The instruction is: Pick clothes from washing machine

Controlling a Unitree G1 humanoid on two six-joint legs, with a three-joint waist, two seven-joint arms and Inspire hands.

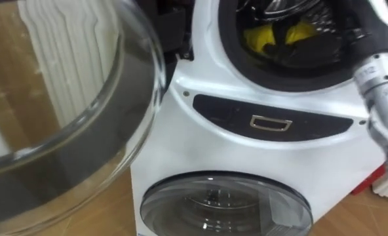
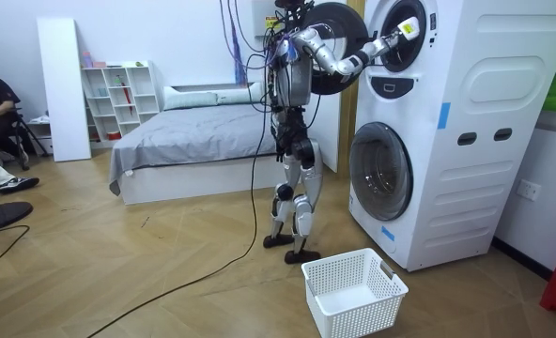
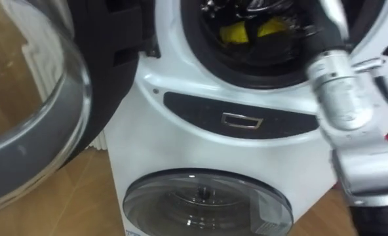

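I'm reaching my right hand [image 2: 398, 36] into the upper drum [image 1: 322, 29] of the washing machine [image 1: 200, 128], where the yellow clothes [image 1: 272, 38] are lying. Honestly can't tell if that hand's gripping anything.

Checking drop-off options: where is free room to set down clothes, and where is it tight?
The basket before the washing machine holds nothing; bare floor lies between it and the bed. Tight: the upper drum mouth, taken up by the right arm and yellow cloth.
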